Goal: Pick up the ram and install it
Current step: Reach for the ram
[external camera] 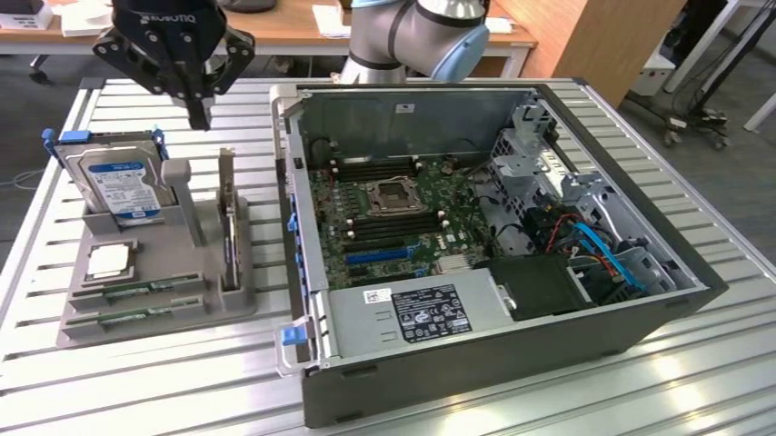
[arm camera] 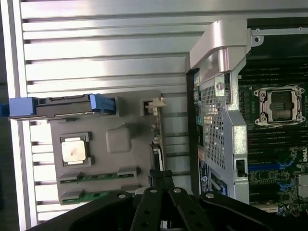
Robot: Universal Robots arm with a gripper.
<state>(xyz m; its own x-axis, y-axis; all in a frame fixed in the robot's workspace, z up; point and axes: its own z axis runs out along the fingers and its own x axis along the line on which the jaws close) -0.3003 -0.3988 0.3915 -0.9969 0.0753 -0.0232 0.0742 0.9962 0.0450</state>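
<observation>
The claw (external camera: 200, 116) (arm camera: 161, 179) hangs closed and empty over the far end of the grey holder (external camera: 249, 295) (arm camera: 118, 142), above the gap between the hard drive (external camera: 119, 186) and the upright card (external camera: 227, 218). The ram (external camera: 136, 292) (arm camera: 98, 175) lies flat at the holder's near end, well apart from the claw, with a second stick (external camera: 122, 316) (arm camera: 91, 196) just beside it. The open computer case (external camera: 606, 341) stands to the exterior view's right.

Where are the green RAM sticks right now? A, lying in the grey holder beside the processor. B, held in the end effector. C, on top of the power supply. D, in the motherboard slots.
A: both RAM sticks lie flat in the grey holder next to the processor, with the end effector up above the holder.
</observation>
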